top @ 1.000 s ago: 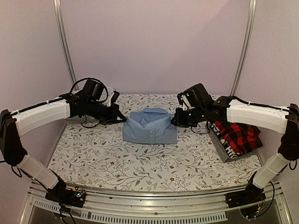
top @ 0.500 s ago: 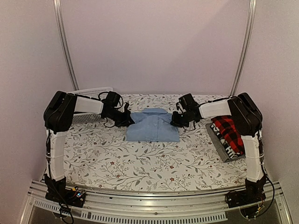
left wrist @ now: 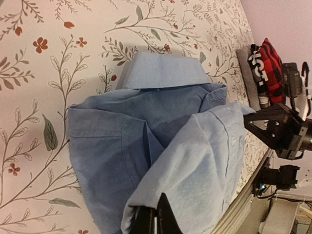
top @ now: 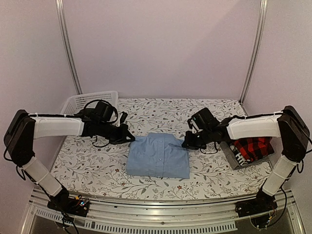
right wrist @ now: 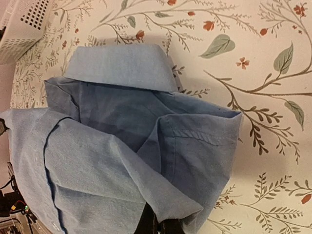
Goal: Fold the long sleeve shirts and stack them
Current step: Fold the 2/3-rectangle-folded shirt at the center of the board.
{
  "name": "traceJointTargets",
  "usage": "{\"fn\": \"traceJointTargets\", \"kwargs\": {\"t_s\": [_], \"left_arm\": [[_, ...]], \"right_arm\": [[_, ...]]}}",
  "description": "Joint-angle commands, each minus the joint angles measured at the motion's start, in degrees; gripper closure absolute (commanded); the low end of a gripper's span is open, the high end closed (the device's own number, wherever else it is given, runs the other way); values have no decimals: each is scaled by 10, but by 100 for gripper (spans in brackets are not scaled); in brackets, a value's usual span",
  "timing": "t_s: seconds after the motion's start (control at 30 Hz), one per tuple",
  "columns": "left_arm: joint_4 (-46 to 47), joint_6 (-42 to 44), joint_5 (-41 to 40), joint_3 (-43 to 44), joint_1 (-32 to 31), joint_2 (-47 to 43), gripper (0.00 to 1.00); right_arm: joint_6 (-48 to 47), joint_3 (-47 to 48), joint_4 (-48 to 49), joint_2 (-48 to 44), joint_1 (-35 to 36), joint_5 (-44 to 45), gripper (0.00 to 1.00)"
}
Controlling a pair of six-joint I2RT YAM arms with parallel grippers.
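Note:
The light blue button-up shirt [top: 158,157] lies folded in the middle of the table, collar toward the back. My left gripper [top: 130,138] is shut on its left upper corner, and in the left wrist view the fingertips [left wrist: 156,217] pinch a fold of the blue cloth [left wrist: 161,131]. My right gripper [top: 185,144] is shut on the right upper corner, its fingertips [right wrist: 163,223] under a fold of the shirt [right wrist: 122,146]. The red-and-black plaid shirt [top: 252,146] rests folded on the black one with white lettering [top: 233,157] at the right.
A white lattice basket [top: 90,100] stands at the back left, also in the right wrist view as the basket [right wrist: 22,24]. The floral tablecloth [top: 87,165] covers the table. The metal rail [top: 156,219] runs along the near edge.
Both grippers have drawn the blue shirt from the back of the table toward the near edge. The basket, hidden behind the left arm before, now shows.

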Motion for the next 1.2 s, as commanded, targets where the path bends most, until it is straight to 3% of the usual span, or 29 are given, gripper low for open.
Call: {"fn": "traceJointTargets", "kwargs": {"t_s": [0.0, 0.17, 0.47, 0.63, 0.87, 0.97, 1.03, 1.1, 1.17], "left_arm": [[-5, -9, -43, -11, 6, -44, 100], [-5, 19, -38, 35, 38, 10, 100], [8, 74, -27, 222, 100, 230, 100], [9, 73, -38, 237, 103, 241, 100], [4, 76, -65, 213, 109, 209, 100], [-2, 76, -97, 209, 110, 185, 100], [-8, 77, -114, 209, 111, 177, 100], [-17, 77, -125, 212, 111, 174, 92], [-20, 73, -142, 210, 111, 164, 73]], "right_arm": [[22, 1, -15, -65, -6, 49, 100], [2, 45, -15, -35, -27, 54, 100], [-75, 164, 62, 152, -106, 6, 100], [-82, 213, 55, 225, -112, -10, 100], [-78, 214, 43, 204, -112, 10, 98], [-85, 222, 28, 182, -112, 18, 94], [-90, 229, 20, 173, -111, 22, 86], [-94, 233, 13, 162, -112, 24, 72], [-97, 233, 6, 151, -108, 32, 61]]}}
